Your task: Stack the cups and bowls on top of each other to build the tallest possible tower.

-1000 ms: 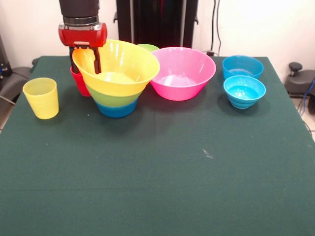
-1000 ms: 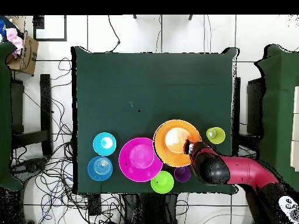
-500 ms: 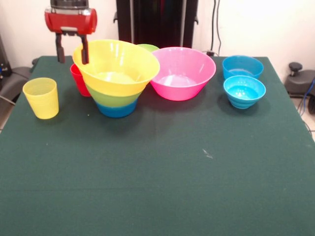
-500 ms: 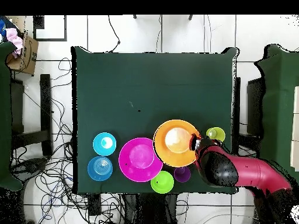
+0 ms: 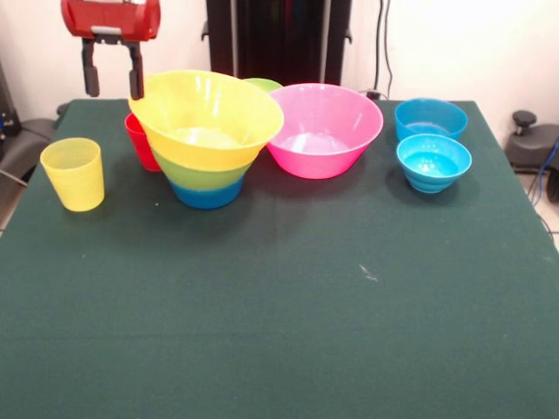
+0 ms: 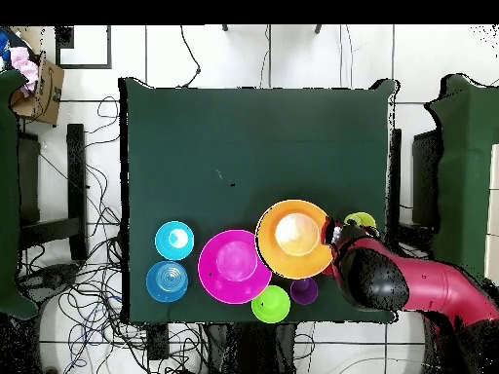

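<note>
The tower (image 5: 205, 140) is an orange bowl (image 6: 295, 239) nested on a green bowl and a blue one. My gripper (image 5: 111, 80) hangs open and empty above the table, just left of the orange bowl's rim and above the red cup (image 5: 138, 141), which is half hidden behind the tower. The yellow cup (image 5: 73, 173) stands alone at the left; in the overhead view the arm partly covers the yellow cup (image 6: 362, 220). The pink bowl (image 5: 323, 129) sits beside the tower. The red cup (image 6: 303, 289) and a small green bowl (image 6: 271, 304) stand behind them. My gripper (image 6: 337, 234) sits between orange bowl and yellow cup.
Two blue bowls (image 5: 431, 116) (image 5: 433, 161) stand at the right of the front view, the farther one holding something nested inside. All the objects crowd the table's far strip; the green cloth (image 5: 288, 305) stretches in front of them.
My gripper has lifted off the orange bowl's rim, risen and shifted left in the front view. The bowls and cups have not moved.
</note>
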`<act>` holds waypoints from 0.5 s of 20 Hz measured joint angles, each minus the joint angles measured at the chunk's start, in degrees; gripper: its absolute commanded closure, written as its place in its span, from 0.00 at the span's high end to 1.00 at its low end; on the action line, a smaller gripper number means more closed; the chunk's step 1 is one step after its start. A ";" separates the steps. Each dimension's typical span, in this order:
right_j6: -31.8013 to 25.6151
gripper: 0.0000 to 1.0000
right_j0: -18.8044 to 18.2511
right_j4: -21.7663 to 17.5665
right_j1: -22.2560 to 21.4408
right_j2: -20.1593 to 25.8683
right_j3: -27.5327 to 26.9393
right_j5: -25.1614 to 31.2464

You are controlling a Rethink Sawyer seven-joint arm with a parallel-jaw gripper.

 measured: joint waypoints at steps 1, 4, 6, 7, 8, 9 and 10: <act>0.00 1.00 -0.17 0.34 -0.26 0.40 0.02 0.41; 0.00 1.00 -0.66 1.97 -1.44 1.91 0.23 1.62; 0.00 1.00 -0.67 2.85 -2.16 2.54 0.46 2.25; 0.00 1.00 -0.65 3.40 -2.70 2.88 0.74 2.62; 0.00 1.00 -0.62 3.71 -2.97 3.02 0.91 2.80; 0.00 1.00 -0.58 4.03 -3.23 3.16 1.11 2.96; 0.00 1.00 -0.41 4.43 -3.68 3.29 1.44 3.11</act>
